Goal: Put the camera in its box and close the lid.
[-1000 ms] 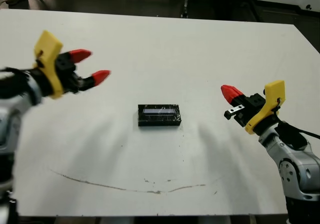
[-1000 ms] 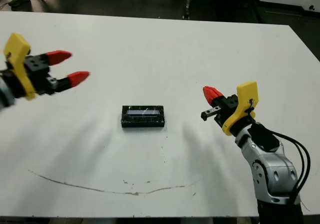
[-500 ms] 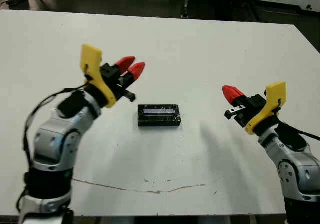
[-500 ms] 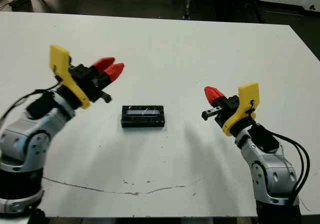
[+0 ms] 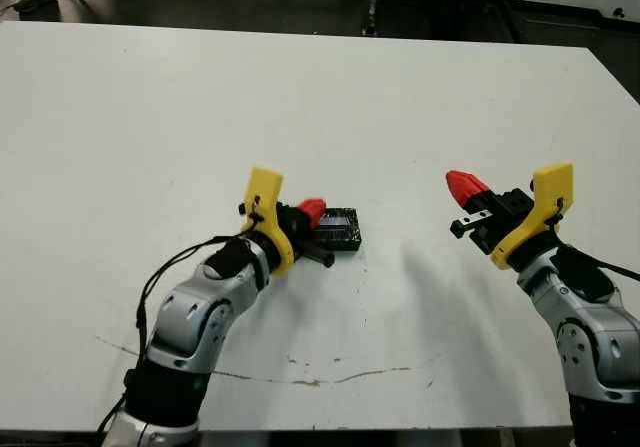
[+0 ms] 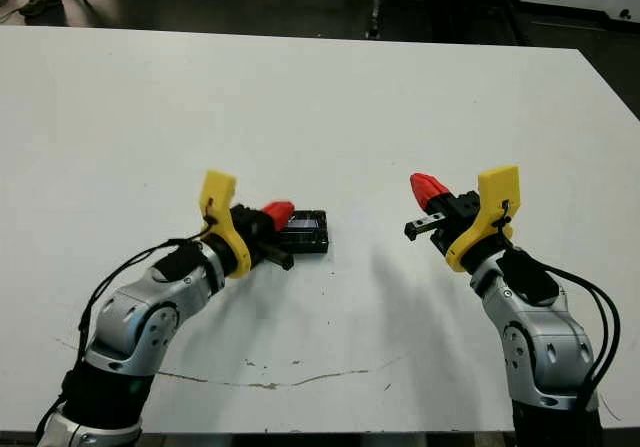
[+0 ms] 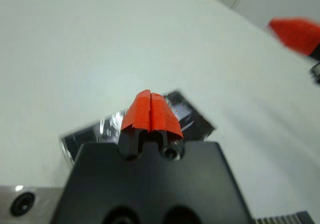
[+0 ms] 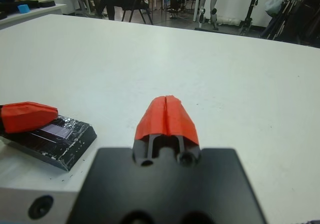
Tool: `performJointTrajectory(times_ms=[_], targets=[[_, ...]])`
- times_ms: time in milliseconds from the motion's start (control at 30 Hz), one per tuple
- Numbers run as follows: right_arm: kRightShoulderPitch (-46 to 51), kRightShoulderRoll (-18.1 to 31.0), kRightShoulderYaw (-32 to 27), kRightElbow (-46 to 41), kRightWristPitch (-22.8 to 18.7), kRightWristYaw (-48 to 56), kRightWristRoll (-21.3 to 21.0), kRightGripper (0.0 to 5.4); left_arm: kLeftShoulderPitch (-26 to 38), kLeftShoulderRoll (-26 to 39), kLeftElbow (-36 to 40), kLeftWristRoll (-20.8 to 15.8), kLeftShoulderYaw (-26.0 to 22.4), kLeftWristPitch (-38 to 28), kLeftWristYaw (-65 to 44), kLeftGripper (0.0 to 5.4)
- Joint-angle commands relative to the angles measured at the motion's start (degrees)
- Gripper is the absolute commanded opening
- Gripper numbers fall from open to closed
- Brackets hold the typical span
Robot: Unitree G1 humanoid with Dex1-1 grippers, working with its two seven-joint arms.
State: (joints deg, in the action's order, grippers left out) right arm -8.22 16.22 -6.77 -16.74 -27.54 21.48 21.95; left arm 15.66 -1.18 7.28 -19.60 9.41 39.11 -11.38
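Now the left gripper (image 5: pixel 311 210), jaws clenched, has swung down onto the lid (image 5: pixel 340 229); the right gripper (image 5: pixel 466 188) stays clenched.

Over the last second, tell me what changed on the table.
The left end effector swung in from the table's left side, closed its fingers and now has its tips at the lid's middle. The lid has not moved, and the right end effector stayed shut, clear of it.

I'm seeing a white table (image 5: pixel 300 87) with a thin dark scuff line (image 5: pixel 300 377) along its near edge. Chair legs (image 8: pixel 135 13) stand beyond the far edge.
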Motion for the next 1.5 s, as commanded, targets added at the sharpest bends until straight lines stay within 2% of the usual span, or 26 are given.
performJointTrajectory(times_ms=[33,233,467,600,800,933,1133,1267,1333,1500], targets=[[0.6,0.3,-0.6,0.4,-0.1,-0.1,0.4,0.0,-1.9,1.8,-5.1,2.9,1.8,0.0,-0.9,0.02],[0.6,0.4,-0.3,-0.2,-0.9,-0.6,0.2,0.0,-3.1,2.7,-9.0,5.7,3.1,-1.2,-0.7,0.02],[0.6,0.3,-0.2,0.1,-0.1,-0.2,0.1,0.0,-5.1,3.4,-7.3,6.6,3.2,-2.0,-1.6,0.02],[0.7,-0.1,-0.4,-0.3,-0.7,-0.8,0.3,0.0,-5.5,3.6,-0.7,4.4,0.3,0.6,-1.3,0.02],[0.7,-0.5,-0.5,-0.2,0.0,-1.2,0.1,0.0,-7.5,4.9,11.8,1.0,-5.8,0.5,-1.3,0.02],[0.6,-1.1,-0.6,-0.2,0.7,-2.1,-0.3,0.0,-8.5,6.8,17.2,-0.8,-11.4,-3.5,-2.0,0.02],[0.1,-3.0,-0.6,0.0,3.0,-4.8,-1.8,0.0,-9.1,7.1,19.7,-2.4,-18.9,-10.0,-0.1,0.02],[-0.5,-4.9,0.0,0.5,5.0,-6.8,-2.9,0.0,-10.1,5.7,17.3,-1.3,-22.3,-19.3,1.3,0.02],[-1.1,-5.8,0.3,0.9,5.4,-8.0,-3.6,0.0,-10.6,4.5,16.9,-1.4,-23.2,-20.9,3.5,0.02],[-2.3,-7.6,1.4,2.7,7.9,-10.7,-6.5,0.0,-12.0,3.3,10.1,1.5,-23.2,-32.8,2.7,0.02]])
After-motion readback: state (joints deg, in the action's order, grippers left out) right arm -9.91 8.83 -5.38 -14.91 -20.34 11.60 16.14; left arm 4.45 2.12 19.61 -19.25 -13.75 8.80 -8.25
